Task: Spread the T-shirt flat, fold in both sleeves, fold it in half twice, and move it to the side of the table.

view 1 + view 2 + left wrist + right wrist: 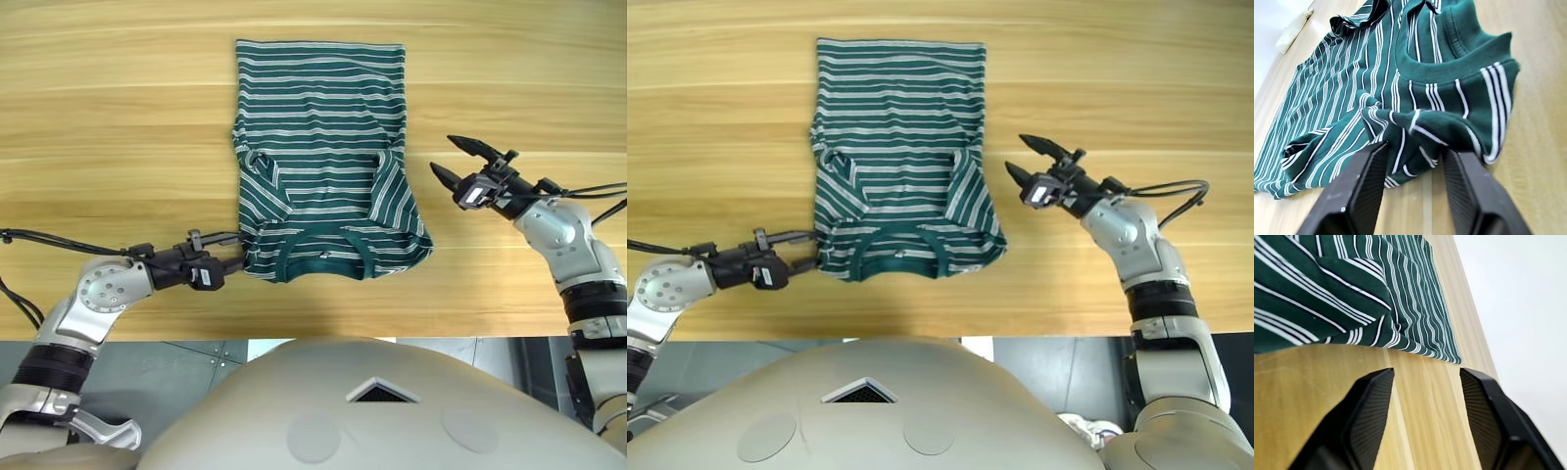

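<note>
Dark-green, white-striped soft fabric T-shirt [318,127] lies mid-table on light wood-grain table [118,98], sleeves folded inward, ribbed collar nearest robot. Left gripper [235,262] spread, fingers straddling bunched near-left shoulder corner. Right gripper [443,154] released, near shirt's right edge, not touching.

Head stereo looks down; wrist cameras closely face T-shirt [323,157].
</note>
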Available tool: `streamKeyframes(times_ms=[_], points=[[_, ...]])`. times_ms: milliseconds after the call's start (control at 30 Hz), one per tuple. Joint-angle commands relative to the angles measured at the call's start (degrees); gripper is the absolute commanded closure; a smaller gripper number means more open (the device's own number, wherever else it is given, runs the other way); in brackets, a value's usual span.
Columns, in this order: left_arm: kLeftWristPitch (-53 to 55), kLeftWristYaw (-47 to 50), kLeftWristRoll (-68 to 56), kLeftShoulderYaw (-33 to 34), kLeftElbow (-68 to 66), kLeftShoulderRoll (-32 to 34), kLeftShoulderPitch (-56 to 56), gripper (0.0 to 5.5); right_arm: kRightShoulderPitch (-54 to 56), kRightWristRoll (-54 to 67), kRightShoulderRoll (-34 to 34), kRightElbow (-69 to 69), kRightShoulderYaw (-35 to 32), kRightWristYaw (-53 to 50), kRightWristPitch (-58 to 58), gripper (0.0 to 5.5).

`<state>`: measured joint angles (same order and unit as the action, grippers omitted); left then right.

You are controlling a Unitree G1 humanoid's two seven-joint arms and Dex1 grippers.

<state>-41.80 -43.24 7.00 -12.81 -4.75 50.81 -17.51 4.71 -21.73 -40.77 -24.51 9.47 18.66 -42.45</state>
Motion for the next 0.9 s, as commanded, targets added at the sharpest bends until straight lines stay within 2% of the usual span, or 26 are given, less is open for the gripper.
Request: streamKeyframes(times_ms=[33,300,433,533,733,800,900], points=[[-0.51,-3.14,1.91,-3.08,-2.76,1.41,-1.26,4.06,1.08,-0.2,0.49,0.12,0.26,-0.34,-0.14,2.98],[-1.37,-3.48,1.29,-5.0,-7.6,0.84,1.44,5.48,0.76,-0.43,0.66,-0.4,0.18,-0.71,-0.66,2.98],[-1.86,-2.61,0.62,-4.89,-8.99,-0.06,1.62,5.48,-0.33,-0.89,-0.21,0.05,-0.08,-1.04,-0.91,2.98],[-1.89,0.39,-1.39,-3.24,-7.11,-1.33,-1.68,5.48,-4.81,-3.09,-4.82,3.23,-1.22,-0.3,-0.12,2.98],[1.24,6.48,-1.69,-2.27,-0.59,-7.36,-5.86,5.48,-25.95,-6.86,-15.41,17.84,-7.69,2.36,3.64,2.98],[2.24,7.45,-1.04,-2.15,0.73,-8.43,-6.51,5.48,-30.06,-7.13,-15.84,21.96,-7.94,3.34,4.78,2.98],[2.9,8.28,-0.35,-2.2,1.61,-9.39,-6.88,5.48,-30.56,-6.71,-14.29,25.05,-4.43,5.9,5.17,2.98]])
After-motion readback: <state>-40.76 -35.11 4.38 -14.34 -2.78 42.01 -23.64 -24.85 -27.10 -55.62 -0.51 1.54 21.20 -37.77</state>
